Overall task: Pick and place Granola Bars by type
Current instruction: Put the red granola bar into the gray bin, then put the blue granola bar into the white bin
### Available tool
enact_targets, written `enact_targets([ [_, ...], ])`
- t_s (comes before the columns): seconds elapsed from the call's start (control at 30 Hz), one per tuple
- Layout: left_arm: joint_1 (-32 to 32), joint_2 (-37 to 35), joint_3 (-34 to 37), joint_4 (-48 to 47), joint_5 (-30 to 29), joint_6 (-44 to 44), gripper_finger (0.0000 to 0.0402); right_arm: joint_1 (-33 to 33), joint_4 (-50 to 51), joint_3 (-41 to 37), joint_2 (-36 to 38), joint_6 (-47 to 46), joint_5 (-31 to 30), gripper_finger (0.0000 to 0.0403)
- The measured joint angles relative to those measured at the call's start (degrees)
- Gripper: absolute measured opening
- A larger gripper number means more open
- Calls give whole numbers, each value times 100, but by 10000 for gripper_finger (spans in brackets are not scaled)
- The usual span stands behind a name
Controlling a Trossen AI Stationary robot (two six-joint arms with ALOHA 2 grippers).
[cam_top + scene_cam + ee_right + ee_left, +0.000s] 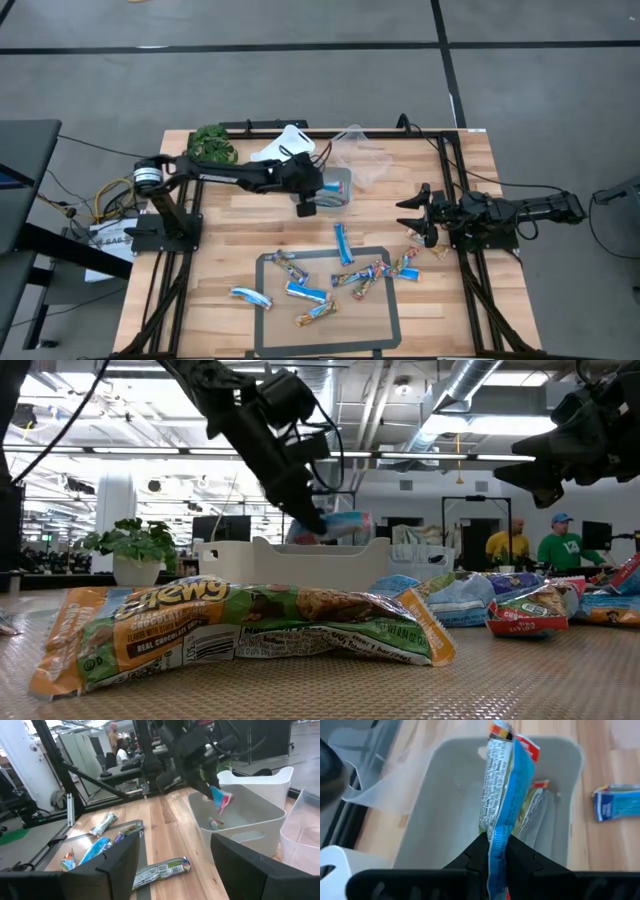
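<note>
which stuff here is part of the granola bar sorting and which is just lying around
Job:
- blue bar held by left gripper over grey tub
- loose granola bars
- right gripper, open, waiting

Lying about:
- potted plant
- clear plastic tub
- white tub

left arm (235, 174): dark, near-black links, long slim forearm with small white lettering along its side, too small to read
left arm base: silver-ringed round joint, with a bundle of yellow and white cables beside it
left gripper (496, 854): two matte black fingers (472, 857) with angular, wedge-shaped tips, mounted on a wide black crossbar
left wrist: blocky black housing with thin dark cables looping off it, seen in the low view
right arm (520, 210): same dark finish, chunky segmented links, black cable trailing from its rear
right gripper (172, 862): two broad flat black fingers (117, 862) with slanted upper edges
frame: black tubing along both tabletop sides
</note>
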State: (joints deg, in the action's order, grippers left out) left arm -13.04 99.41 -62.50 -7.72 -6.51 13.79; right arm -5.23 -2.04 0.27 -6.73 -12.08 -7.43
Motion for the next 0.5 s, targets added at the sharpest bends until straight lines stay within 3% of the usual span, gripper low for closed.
enact_targets([
  [0.1, -13, 62, 2, 44, -19, 51, 52, 0, -2, 0, -1, 0, -4, 240],
  [0.37, -20, 93, 0, 58, -25, -17, 139, 0, -2, 0, -1, 0, -6, 240],
  [0.5, 37, 93, 0, 102, -36, -12, 162, 0, 0, 0, -1, 1, -6, 240],
])
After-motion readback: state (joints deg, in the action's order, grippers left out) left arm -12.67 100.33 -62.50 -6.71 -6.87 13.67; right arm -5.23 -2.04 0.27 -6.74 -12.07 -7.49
